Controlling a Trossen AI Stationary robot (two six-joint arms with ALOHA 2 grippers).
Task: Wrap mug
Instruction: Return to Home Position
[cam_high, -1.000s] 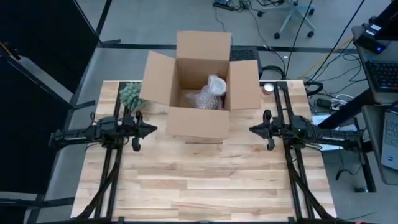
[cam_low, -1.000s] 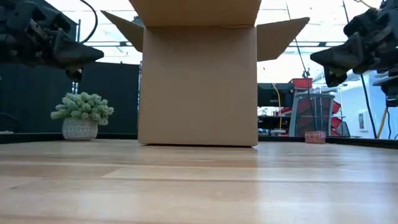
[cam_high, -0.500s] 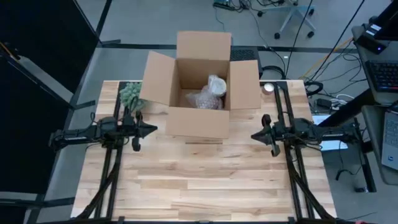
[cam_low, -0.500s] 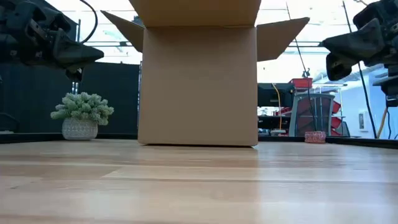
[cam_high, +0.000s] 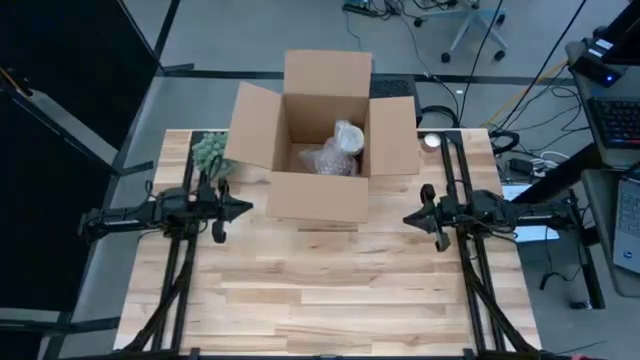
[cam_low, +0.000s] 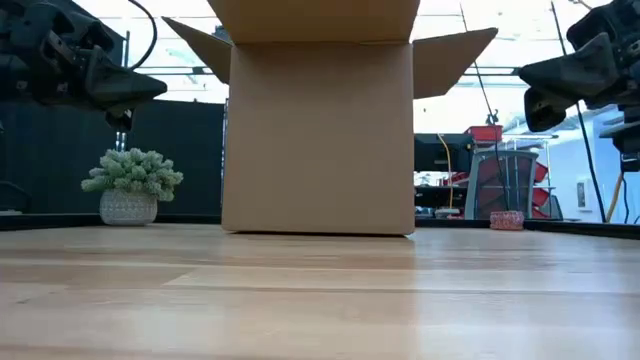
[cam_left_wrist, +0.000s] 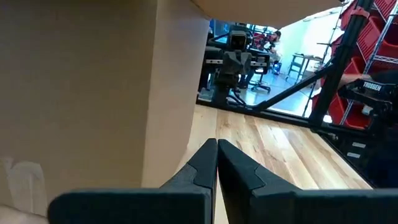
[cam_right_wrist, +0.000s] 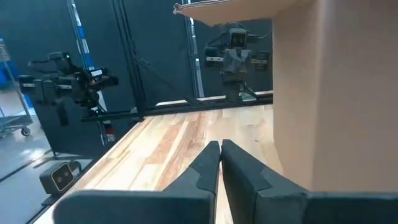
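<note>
Since both arms hang clear of the work, most of what you see is the wooden table (cam_high: 330, 290). On its far half stands the cardboard box (cam_high: 318, 196), upright, with all four flaps open and splayed outward. From the low view, its front wall fills the middle of the scene.

Your left arm (cam_high: 150, 215) reaches in over the table's left edge and your right arm (cam_high: 500, 212) over the right edge. Each points inward toward the other, with the front of the box between them.

The left gripper (cam_high: 246, 208) hangs above the table just beside the box's front left corner, not touching it. Its wrist view shows the two fingers (cam_left_wrist: 199, 167) pressed together to a point with nothing between them. The right gripper (cam_high: 407, 218) hangs near the front right corner, a little farther from the box. Its fingers (cam_right_wrist: 239, 168) are likewise closed on nothing.

The wrapped mug (cam_high: 335, 150) lies on the floor of the box, toward the far right side. You see a bundle of bubble wrap; the white mug itself sticks out of it.

A small potted plant (cam_high: 210, 153) sits on the table just beside the box's left flap, on the far side of the left gripper. A small round white object (cam_high: 432, 141) rests near the table's far right corner.
</note>
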